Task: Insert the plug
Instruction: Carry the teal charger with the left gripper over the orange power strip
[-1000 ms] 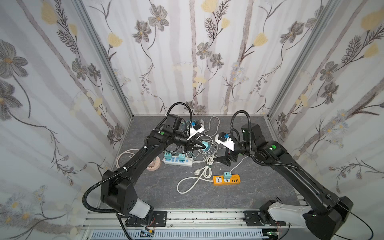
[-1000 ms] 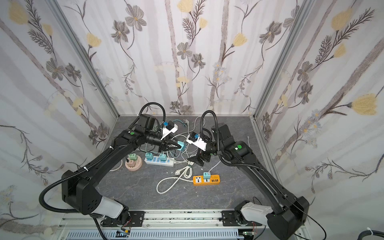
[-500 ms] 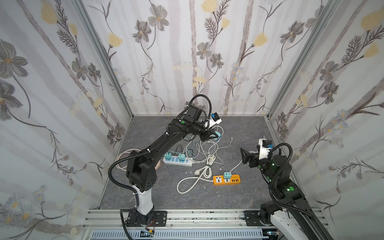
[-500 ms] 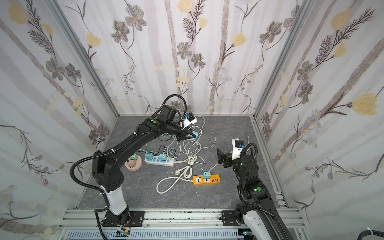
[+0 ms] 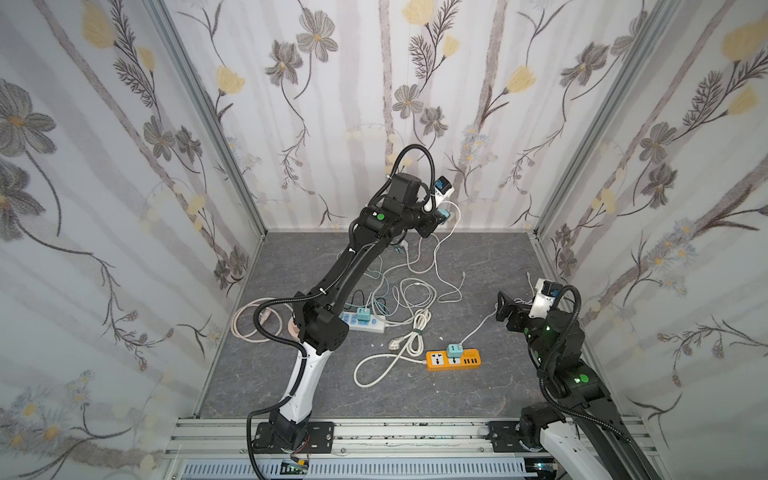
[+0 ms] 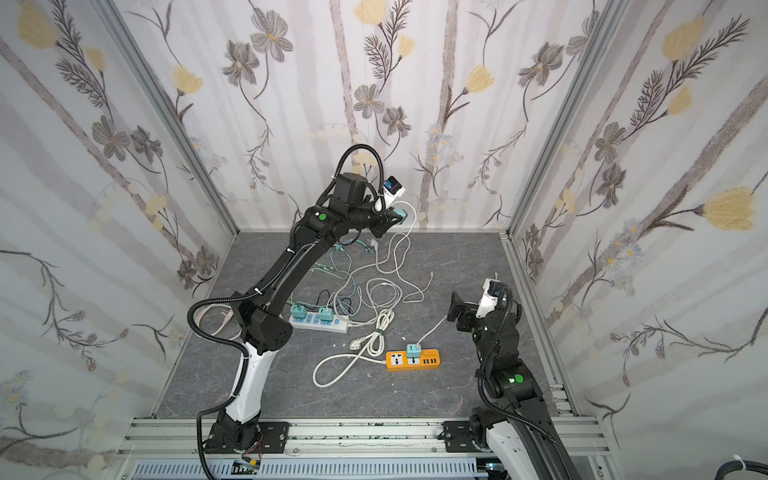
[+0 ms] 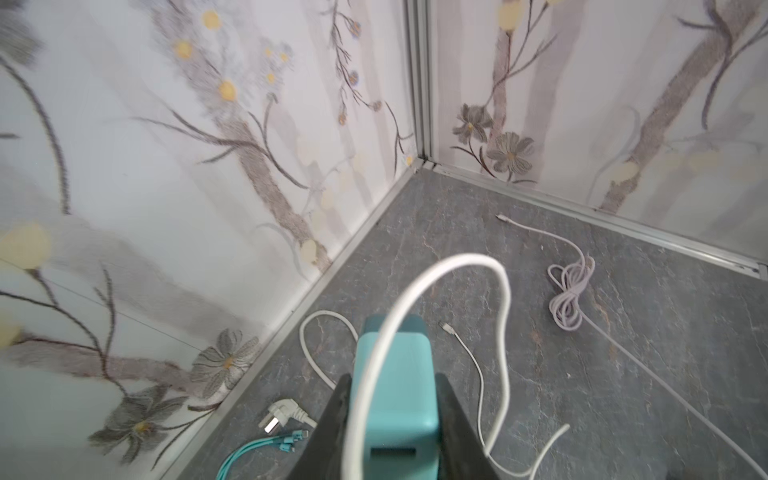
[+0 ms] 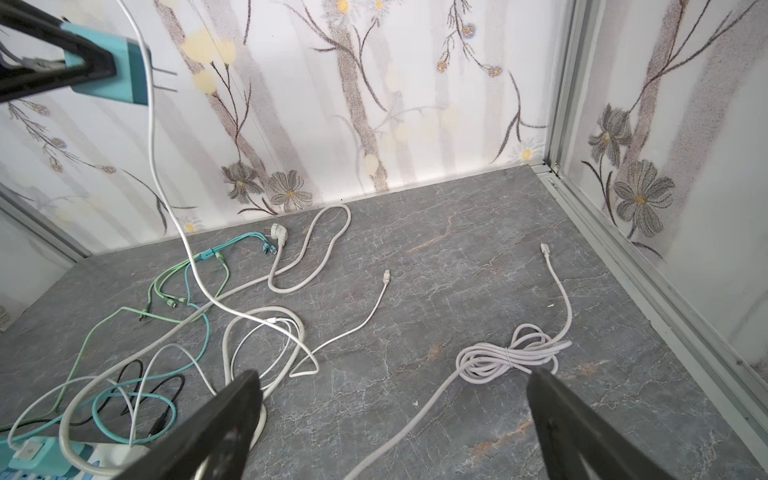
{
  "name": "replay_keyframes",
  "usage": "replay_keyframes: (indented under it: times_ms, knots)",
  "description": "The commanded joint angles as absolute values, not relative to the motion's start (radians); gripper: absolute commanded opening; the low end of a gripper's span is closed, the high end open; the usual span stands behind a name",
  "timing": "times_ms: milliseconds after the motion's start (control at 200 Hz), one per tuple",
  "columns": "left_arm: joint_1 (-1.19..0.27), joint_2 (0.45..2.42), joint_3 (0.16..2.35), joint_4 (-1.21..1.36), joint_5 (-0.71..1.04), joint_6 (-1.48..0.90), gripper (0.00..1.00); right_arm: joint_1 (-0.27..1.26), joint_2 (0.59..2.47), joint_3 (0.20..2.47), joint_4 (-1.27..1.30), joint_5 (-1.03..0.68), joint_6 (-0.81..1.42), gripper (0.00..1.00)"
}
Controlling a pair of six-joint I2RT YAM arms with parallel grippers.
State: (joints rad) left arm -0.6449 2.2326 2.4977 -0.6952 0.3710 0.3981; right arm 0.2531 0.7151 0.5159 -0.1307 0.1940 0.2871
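Left gripper [image 7: 392, 399] clamps the teal plastic charger plug [image 7: 395, 365], held high at twelve o'clock in both top views; right gripper [image 8: 392, 380], at three o'clock, gapes wide, empty.

Bundled white cable [image 8: 513, 353] on grey floor [image 8: 457, 249]; teal multi-head cable [image 8: 210, 252] near floral wall [image 8: 374, 83].

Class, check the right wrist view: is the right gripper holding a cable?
No: the right gripper is open and empty; the bundled white cable lies on the tabletop ahead.
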Motion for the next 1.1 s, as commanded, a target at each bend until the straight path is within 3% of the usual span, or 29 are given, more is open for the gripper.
replay_keyframes:
  times_ms: [0,140,415,640,819,1099]
  knots:
    - [-0.683,2.172,2.356,-0.825,0.468,0.537,0.0,0.25,0.721,0.511,-0.124,0.22,0.302,1.0]
    - [-0.733,2.122,2.227,-0.949,0.449,0.626,0.0,0.243,0.724,0.508,-0.143,0.239,0.312,0.99]
    - [-0.82,2.165,2.218,-1.232,0.371,0.625,0.0,0.232,0.724,0.491,-0.146,0.241,0.337,0.99]
    - [-0.865,2.139,2.067,-1.151,0.412,0.597,0.0,0.228,0.709,0.48,-0.155,0.223,0.334,0.99]
    - [-0.856,2.1,2.008,-1.1,0.469,0.547,0.0,0.227,0.718,0.416,0.004,-0.36,0.225,0.97]
    - [-0.811,2.018,1.928,-1.018,0.547,0.539,0.0,0.249,1.025,0.451,0.193,-0.699,0.177,0.93]
